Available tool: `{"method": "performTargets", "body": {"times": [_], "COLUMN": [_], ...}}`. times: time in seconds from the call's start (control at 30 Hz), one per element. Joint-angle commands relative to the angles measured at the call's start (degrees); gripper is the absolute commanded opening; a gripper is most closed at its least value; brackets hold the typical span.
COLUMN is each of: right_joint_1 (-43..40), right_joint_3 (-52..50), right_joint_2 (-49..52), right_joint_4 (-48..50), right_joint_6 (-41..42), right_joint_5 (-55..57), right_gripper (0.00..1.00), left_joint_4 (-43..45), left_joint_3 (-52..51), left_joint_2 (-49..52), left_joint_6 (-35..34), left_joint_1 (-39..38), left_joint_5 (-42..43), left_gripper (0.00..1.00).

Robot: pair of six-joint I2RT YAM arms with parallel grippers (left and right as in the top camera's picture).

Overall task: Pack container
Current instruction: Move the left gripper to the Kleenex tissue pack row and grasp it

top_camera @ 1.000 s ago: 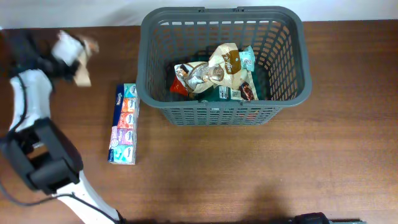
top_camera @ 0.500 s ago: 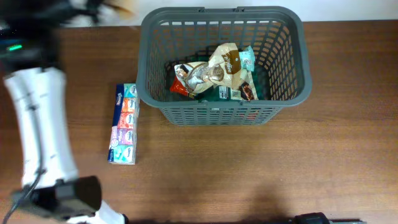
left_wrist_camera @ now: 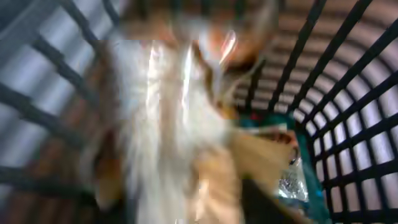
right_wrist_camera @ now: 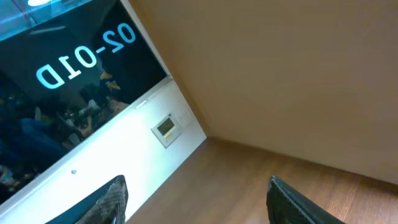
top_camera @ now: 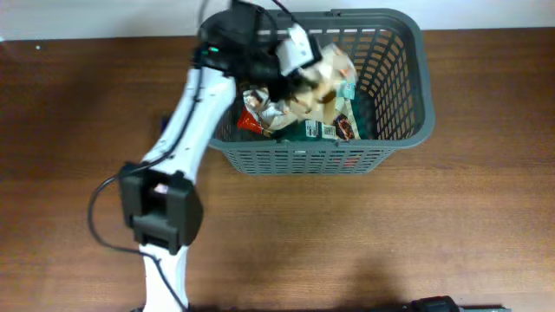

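Note:
The container [top_camera: 305,159], a dark grey slotted basket, stands at the back middle of the table, and its lattice wall [left_wrist_camera: 352,81] fills the left wrist view. My left arm reaches over its left rim. The left gripper [top_camera: 297,57] hangs above the inside, with a blurred white-and-tan packet [top_camera: 328,74] at its tip. That packet [left_wrist_camera: 168,124] smears across the left wrist view and hides the fingers, so grip and opening are unclear. My right gripper [right_wrist_camera: 196,205] is open with nothing between its fingers and shows only in its own wrist view.
Several snack packets lie on the basket floor, among them a red one [top_camera: 250,120] and a teal-and-dark one [top_camera: 328,130]. Brown tabletop [top_camera: 416,225] stretches in front of the basket. The right wrist view shows a wall, a window and wood floor.
My left arm swung from the far left of the table across to the basket, carrying the white-and-tan packet over the basket's inside. The right arm has not moved.

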Motion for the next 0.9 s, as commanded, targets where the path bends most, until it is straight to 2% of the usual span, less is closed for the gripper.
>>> {"method": "performTargets", "body": {"times": [0.0, 0.1, 0.17, 0.3, 0.33, 0.4, 0.43, 0.6, 0.7, 0.77, 0.87], "right_joint_1": [-0.15, -0.15, -0.15, -0.15, -0.15, -0.15, -0.15, -0.15, -0.15, -0.15, -0.15], "right_joint_3": [-0.31, -0.33, -0.33, -0.33, -0.46, -0.87, -1.38, -4.26, -6.45, -7.93, -9.33], "right_joint_2": [1.25, 1.25, 1.25, 1.25, 1.25, 1.25, 1.25, 1.25, 1.25, 1.25, 1.25], "right_joint_4": [0.0, 0.02, 0.02, 0.0, 0.04, 0.02, 0.04, 0.07, 0.74, 1.92, 3.19], "right_joint_6": [-0.59, -0.9, -1.95, -2.08, -2.08, -2.1, -2.08, -2.08, -2.08, -2.08, -2.08], "right_joint_5": [-0.48, -0.48, -0.46, -0.24, 0.02, 1.07, 1.38, 2.62, 2.62, 2.56, 2.56], "right_gripper": [0.63, 0.63, 0.63, 0.64, 0.64, 0.64, 0.64, 0.64, 0.64, 0.64, 0.65], "left_joint_4": [0.17, 0.46, 0.44, -0.22, -0.33, -0.87, -1.92, -9.73, -17.16, -22.23, -25.9], "left_joint_3": [0.31, 1.6, 3.65, 8.04, 8.46, 8.5, 8.5, 8.5, 7.56, 5.29, -1.2], "left_joint_2": [-0.09, -1.11, -3.28, -10.38, -12.39, -16.92, -19.32, -24.04, -23.65, -22.84, -21.59], "left_joint_6": [2.03, 1.77, -1.92, -12.83, -16.41, -25.33, -29.68, -40.92, -47.25, -49.13, -48.06], "left_joint_1": [-0.42, -0.17, 1.03, 6.08, 7.76, 11.91, 14.71, 26.05, 31.12, 33.14, 33.53], "left_joint_5": [-3.52, -3.96, -7.1, -17.16, -20.0, -26.29, -29.7, -39.21, -40.35, -40.3, -39.89], "left_gripper": [0.99, 0.99, 1.0, 0.69, 0.7, 0.87, 0.92, 0.91, 0.91, 0.91, 0.91]}}
